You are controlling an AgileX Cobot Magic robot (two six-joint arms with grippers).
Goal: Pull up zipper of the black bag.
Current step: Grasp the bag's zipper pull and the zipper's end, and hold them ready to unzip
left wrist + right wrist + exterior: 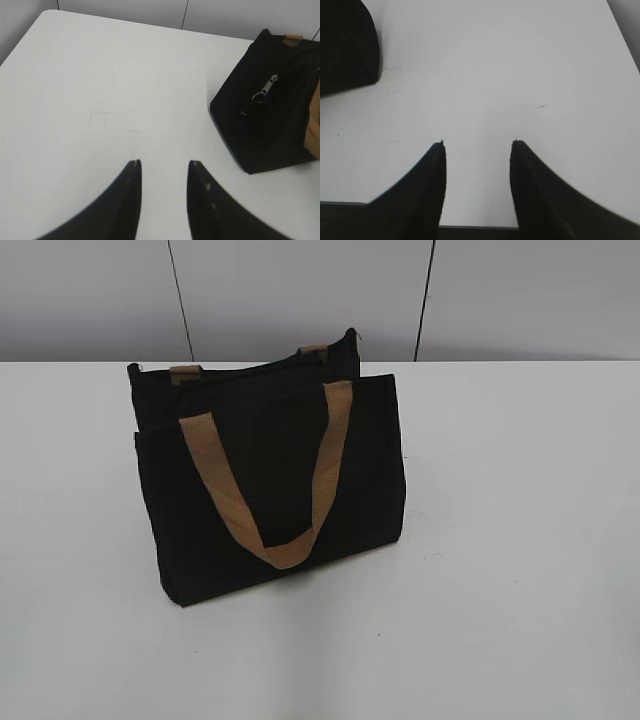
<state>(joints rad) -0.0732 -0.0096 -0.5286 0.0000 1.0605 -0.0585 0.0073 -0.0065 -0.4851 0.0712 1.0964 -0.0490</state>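
Note:
The black bag [270, 485] stands upright on the white table [520, 540], with a tan handle [285, 540] hanging down its front. In the left wrist view the bag's end [265, 120] is at the right, and the silver zipper [267, 89] with its ring pull hangs on that end. My left gripper [164, 165] is open and empty over bare table, well left of the bag. My right gripper [477, 145] is open and empty near the table's front edge; a corner of the bag [345, 45] shows at the upper left. Neither gripper shows in the exterior view.
A grey panelled wall [300, 290] stands behind the table. Faint pencil marks [107, 120] lie on the table ahead of my left gripper. The table's left corner [47, 15] and its front edge [477, 226] are in view.

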